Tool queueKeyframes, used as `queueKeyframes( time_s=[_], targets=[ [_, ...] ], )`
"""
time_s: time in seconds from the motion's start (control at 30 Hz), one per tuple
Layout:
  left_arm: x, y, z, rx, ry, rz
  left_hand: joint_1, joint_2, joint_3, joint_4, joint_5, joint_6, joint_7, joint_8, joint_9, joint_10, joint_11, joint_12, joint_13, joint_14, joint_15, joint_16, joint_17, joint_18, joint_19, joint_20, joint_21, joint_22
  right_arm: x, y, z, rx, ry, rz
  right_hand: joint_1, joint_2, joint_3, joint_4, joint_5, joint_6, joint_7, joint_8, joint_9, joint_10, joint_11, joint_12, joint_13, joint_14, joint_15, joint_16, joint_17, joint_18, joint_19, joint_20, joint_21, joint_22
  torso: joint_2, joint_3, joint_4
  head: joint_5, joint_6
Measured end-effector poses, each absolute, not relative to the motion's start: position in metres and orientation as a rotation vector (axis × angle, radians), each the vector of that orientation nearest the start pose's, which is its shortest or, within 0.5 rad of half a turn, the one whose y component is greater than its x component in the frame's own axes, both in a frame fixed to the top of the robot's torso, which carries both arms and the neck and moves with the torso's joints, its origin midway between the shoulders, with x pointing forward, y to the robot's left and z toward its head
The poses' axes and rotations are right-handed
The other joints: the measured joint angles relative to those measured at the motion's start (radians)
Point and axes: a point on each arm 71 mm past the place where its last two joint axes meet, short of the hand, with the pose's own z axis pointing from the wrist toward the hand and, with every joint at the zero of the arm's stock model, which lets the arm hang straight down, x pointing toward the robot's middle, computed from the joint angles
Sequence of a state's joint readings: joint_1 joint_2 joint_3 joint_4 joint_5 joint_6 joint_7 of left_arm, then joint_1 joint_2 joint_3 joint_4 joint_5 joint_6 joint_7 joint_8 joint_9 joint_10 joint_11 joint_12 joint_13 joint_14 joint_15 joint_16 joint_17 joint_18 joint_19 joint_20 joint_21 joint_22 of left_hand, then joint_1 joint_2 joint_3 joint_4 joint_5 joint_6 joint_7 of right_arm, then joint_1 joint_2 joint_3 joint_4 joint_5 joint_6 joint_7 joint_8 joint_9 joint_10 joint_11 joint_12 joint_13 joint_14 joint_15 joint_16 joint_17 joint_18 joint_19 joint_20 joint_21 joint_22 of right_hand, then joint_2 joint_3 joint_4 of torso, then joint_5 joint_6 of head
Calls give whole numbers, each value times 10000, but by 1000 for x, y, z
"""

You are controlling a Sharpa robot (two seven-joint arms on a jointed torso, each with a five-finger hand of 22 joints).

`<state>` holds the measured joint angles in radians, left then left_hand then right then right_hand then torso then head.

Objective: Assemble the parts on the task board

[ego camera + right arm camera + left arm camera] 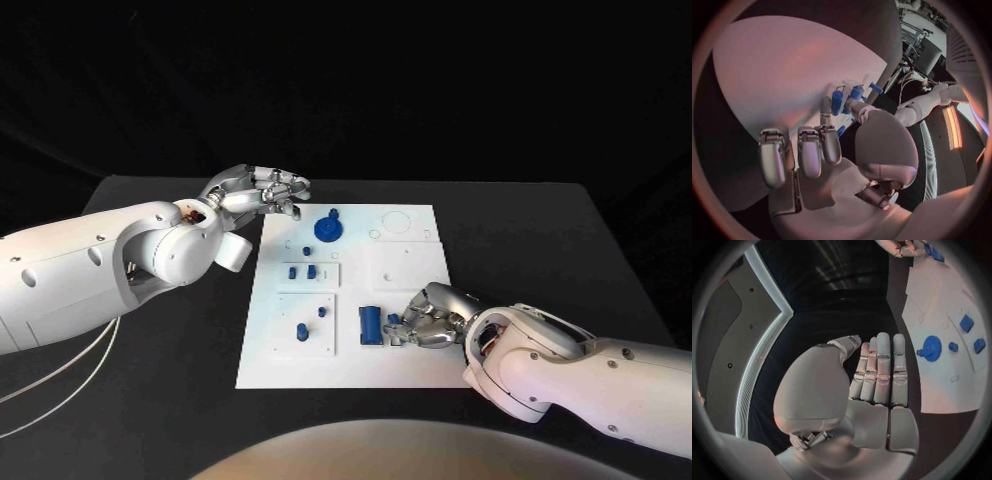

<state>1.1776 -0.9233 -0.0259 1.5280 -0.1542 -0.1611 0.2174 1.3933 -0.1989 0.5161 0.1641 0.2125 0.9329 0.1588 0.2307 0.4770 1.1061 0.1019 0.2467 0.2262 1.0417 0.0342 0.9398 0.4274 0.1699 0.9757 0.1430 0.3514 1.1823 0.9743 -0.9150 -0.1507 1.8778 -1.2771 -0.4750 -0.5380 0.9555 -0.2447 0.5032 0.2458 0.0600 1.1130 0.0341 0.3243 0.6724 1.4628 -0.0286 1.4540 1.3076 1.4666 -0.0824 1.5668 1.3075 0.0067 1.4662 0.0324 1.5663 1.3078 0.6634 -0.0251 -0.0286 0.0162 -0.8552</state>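
The white task board [411,265] lies in the middle of the black table. A round blue part [330,229] stands near its far edge, and small blue parts [302,271] sit in the left plates. My right hand [430,320] hovers over the board's near right area. Its thumb and a finger pinch a small blue part [842,131] beside a long blue part [371,325]. My left hand [263,190] hovers off the board's far left corner and holds nothing. In the left wrist view its fingers [882,370] lie straight, side by side, next to the board [942,380].
Raised white plates [306,323] on the board's left half carry more small blue parts [302,331]. Bare black table [173,400] surrounds the board. My left forearm [87,270] crosses the table's left side.
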Motion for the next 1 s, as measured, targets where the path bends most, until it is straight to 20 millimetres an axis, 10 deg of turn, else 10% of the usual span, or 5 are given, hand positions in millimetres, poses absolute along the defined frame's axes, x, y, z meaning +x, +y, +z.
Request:
queueKeyframes(
  time_s=[0.23, 1.0],
  targets=[
    [480, 238, -192, -10403, 16656, -14686, 0, 0, 0, 0, 0, 0, 0, 0, 0, 0, 0, 0, -1, 0, 0, 0, 0, -1, 0, 0, 0, 0, 346, -166, -286, 3145, 20842, 6067, 206, 144, -1079, 447, -38, 78, -9, -15, -3, 0, 0, 0, 0, 0, 0, 0, -1, 0, 0, 0, 0, -1, 0, 2, -2, 4, -19],
    [481, 238, -192, -10405, 16659, -14682, 0, 0, 40, -99, 46, 0, 0, 0, 7, 0, 0, 0, 8, 0, 0, -40, 0, -1, 0, 0, 0, 10, 342, -174, -282, 3019, 20748, 5994, 798, 396, -1050, 338, 467, 91, -22, -86, -6, 38, -37, 39, -2, -36, -35, 0, -1, 0, 0, -74, 0, -3, 0, 7, -10, -3, -16]
  ],
)
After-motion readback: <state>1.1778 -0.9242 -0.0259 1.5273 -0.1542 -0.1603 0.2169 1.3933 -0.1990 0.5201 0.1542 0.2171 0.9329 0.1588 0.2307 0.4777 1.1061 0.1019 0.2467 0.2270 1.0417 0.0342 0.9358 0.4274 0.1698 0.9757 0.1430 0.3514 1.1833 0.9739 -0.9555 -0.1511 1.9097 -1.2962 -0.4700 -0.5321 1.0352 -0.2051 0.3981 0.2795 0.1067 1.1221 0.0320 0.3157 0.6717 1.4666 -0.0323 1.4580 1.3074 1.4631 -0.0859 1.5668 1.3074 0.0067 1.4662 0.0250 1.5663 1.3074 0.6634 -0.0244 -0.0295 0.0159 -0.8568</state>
